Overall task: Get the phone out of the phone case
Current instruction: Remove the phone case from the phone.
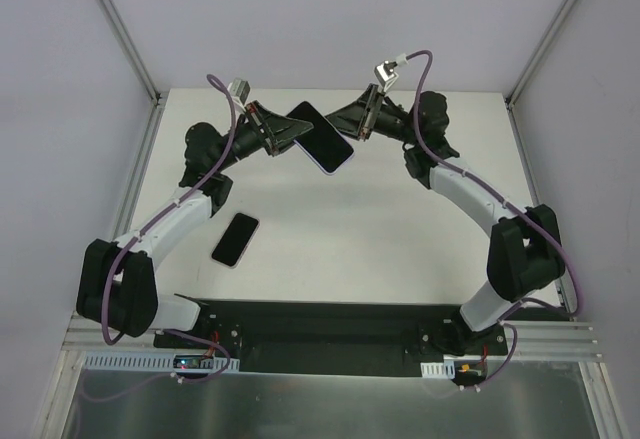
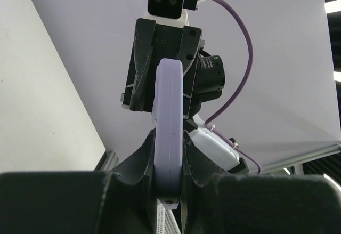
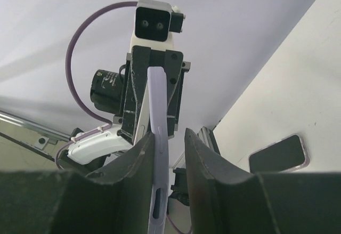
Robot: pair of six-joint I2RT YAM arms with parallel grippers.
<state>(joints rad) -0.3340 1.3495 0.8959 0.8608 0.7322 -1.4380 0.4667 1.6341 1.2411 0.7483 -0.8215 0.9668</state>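
Observation:
A lilac phone case (image 1: 322,139) with a dark glossy phone face inside its rim hangs in mid-air over the back of the table, between the two arms. My left gripper (image 1: 290,131) is shut on its left long edge. In the left wrist view the lilac edge (image 2: 169,101) sits clamped between both fingers of the left gripper (image 2: 169,154). My right gripper (image 1: 358,124) is at the case's right long edge. In the right wrist view the thin lilac edge (image 3: 157,101) lies against the left finger of the right gripper (image 3: 170,143), and a gap separates it from the other finger.
A second dark-faced phone (image 1: 235,240) with a pale lilac rim lies flat on the white table (image 1: 380,229), near the left arm; it also shows in the right wrist view (image 3: 278,154). White walls and metal frame rails enclose the table.

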